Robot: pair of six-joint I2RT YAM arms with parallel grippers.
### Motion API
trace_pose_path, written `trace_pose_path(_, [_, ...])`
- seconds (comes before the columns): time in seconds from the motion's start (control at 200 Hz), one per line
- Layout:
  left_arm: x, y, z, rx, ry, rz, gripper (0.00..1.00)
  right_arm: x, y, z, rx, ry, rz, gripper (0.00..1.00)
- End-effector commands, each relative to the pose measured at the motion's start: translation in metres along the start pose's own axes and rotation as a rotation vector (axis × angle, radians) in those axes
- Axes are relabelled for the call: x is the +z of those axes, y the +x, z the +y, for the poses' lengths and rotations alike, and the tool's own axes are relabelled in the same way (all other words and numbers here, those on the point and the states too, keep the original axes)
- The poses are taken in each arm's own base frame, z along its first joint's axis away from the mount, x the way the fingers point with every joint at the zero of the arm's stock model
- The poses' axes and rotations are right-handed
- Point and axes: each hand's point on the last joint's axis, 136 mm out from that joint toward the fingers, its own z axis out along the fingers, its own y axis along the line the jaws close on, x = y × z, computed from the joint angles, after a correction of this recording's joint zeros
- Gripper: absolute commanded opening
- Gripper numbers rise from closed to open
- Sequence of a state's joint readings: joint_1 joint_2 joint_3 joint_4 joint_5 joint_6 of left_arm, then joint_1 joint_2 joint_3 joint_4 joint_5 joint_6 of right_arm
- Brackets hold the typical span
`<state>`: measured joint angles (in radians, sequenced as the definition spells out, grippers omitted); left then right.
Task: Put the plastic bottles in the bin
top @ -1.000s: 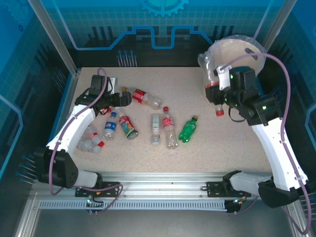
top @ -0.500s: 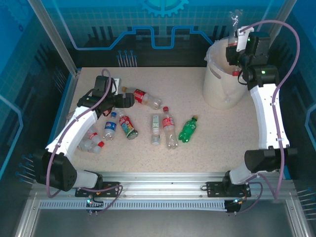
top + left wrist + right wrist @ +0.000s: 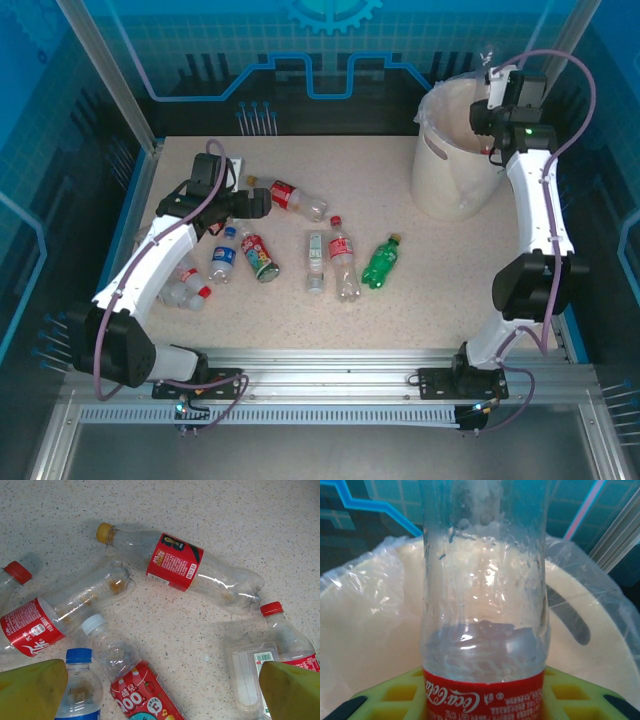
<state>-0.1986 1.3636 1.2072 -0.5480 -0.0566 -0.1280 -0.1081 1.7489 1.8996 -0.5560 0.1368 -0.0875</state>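
A bottle (image 3: 485, 580) hung near the bin (image 3: 440, 190) rim.
The right gripper (image 3: 488, 80) clenched it; letting go there risked a bounce outside.

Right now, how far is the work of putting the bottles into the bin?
Done: I cannot see into the bin well enough to tell. In hand: the right end effector is shut on a red-labelled bottle over the bin, not yet released. Remaining: about eight bottles lie on the table, including the green bottle and the yellow-capped bottle, with the open left end effector beside it.
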Motion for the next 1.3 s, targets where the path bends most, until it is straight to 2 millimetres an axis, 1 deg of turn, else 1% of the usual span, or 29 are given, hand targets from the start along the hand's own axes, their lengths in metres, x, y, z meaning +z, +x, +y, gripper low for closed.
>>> trace_pose_path(0.0, [-0.009,-0.002,0.000,0.019,-0.008,-0.017,0.99,0.016,0.011,0.005,-0.017,-0.043,0.019,0.34])
trace_pose_path(0.055, [-0.009,-0.003,0.000,0.021,-0.010,-0.018,0.99,0.025,0.021,0.010,-0.015,-0.063,0.045,0.35])
trace_pose_path(0.155, [-0.008,-0.003,0.001,0.022,-0.012,-0.020,0.99,0.035,0.035,0.015,-0.008,-0.083,0.076,0.37])
trace_pose_path(0.33, [-0.007,-0.002,0.001,0.022,-0.015,-0.016,0.99,0.048,0.055,0.021,0.005,-0.099,0.114,0.41])
trace_pose_path(0.49, [-0.007,-0.003,0.002,0.024,-0.019,-0.017,0.99,0.057,0.069,0.024,0.009,-0.106,0.131,0.55])
trace_pose_path(0.59, [-0.007,-0.003,0.002,0.025,-0.019,-0.016,0.99,0.061,0.076,0.026,0.010,-0.116,0.145,0.65])
trace_pose_path(0.7, [-0.007,-0.003,0.002,0.026,-0.019,-0.018,0.99,0.063,0.078,0.026,0.014,-0.118,0.150,0.70])
trace_pose_path(0.755, [-0.007,-0.002,0.002,0.026,-0.019,-0.015,0.99,0.063,0.078,0.026,0.015,-0.120,0.152,0.72])
trace_pose_path(0.8, [-0.007,-0.003,0.002,0.027,-0.019,-0.016,0.99,0.063,0.076,0.025,0.016,-0.120,0.150,0.77])
trace_pose_path(0.871, [-0.007,-0.002,0.002,0.028,-0.019,-0.015,0.99,0.061,0.073,0.025,0.016,-0.120,0.152,0.81])
trace_pose_path(0.946, [-0.008,-0.002,0.002,0.028,-0.019,-0.014,0.99,0.059,0.069,0.024,0.014,-0.119,0.147,0.84])
trace_pose_path(1.046, [-0.008,-0.003,0.002,0.027,-0.020,-0.017,0.99,0.051,0.059,0.022,0.008,-0.117,0.132,0.85])
trace_pose_path(1.136, [-0.008,-0.003,0.002,0.027,-0.020,-0.015,0.99,0.041,0.046,0.019,0.003,-0.109,0.110,0.87])
trace_pose_path(1.296, [-0.007,-0.002,0.002,0.024,-0.016,-0.012,0.99,0.004,0.012,0.011,0.004,-0.091,0.035,0.88])
